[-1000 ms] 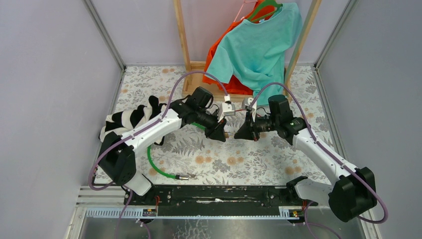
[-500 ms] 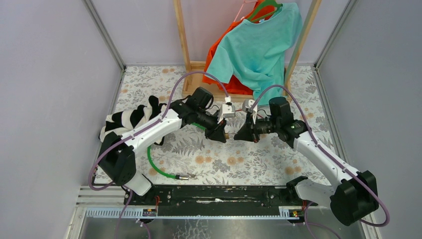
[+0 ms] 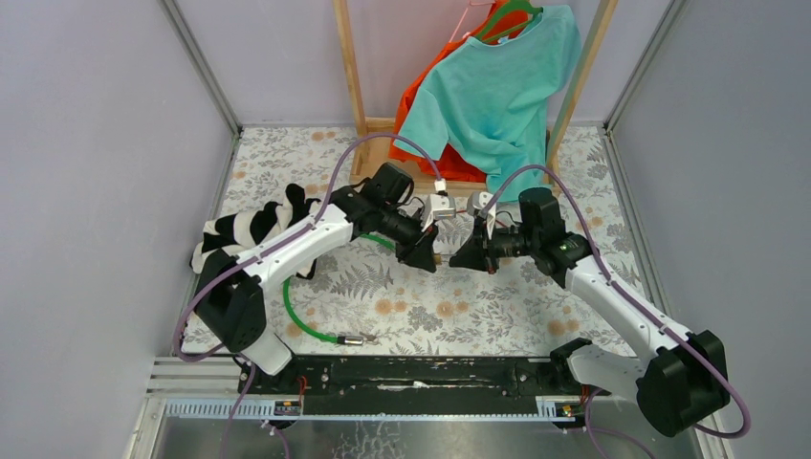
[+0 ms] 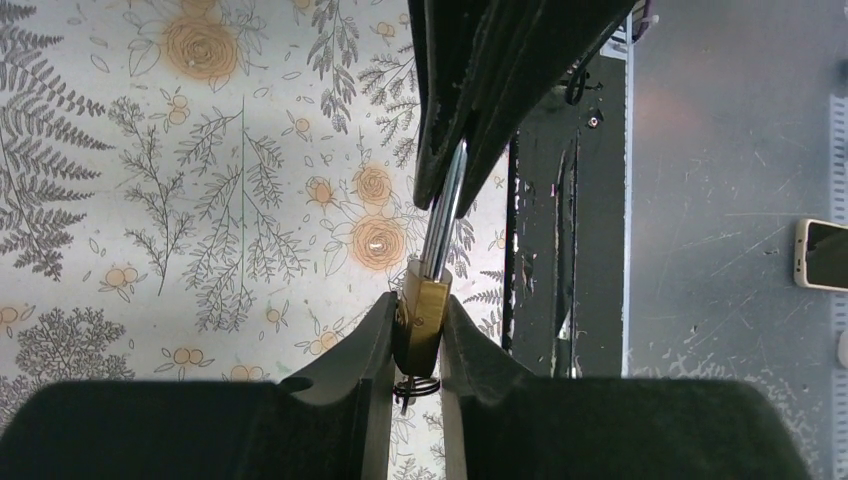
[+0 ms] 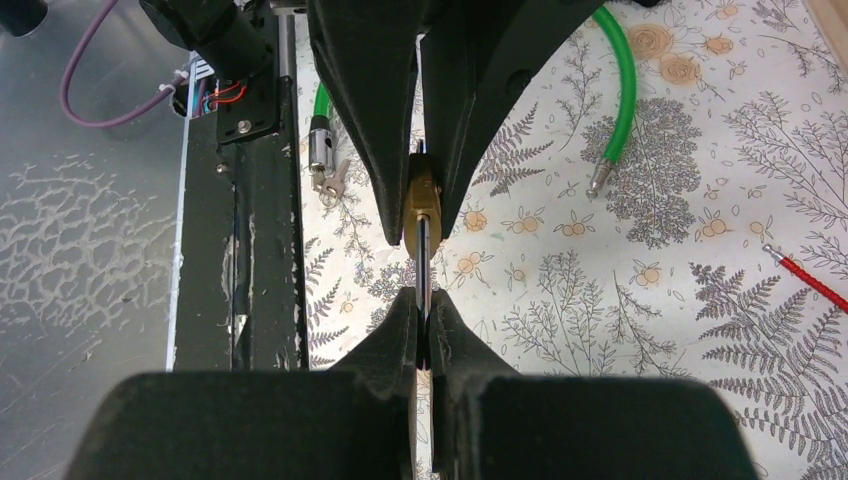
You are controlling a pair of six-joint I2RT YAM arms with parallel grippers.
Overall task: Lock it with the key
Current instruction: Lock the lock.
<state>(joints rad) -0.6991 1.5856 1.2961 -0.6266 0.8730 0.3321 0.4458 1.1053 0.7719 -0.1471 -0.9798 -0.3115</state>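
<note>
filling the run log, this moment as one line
left gripper: shut on brass padlock | right gripper: shut on metal shackle of padlock | held above table

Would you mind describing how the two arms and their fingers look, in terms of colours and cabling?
Both the left arm and the right arm have white link shells with black joints and black bases. A purple cable loops along each. The fingers are matte black, tapering to wedge-shaped tips.

Midair brass padlock (image 4: 422,315), silver shackle sticking out.
</note>
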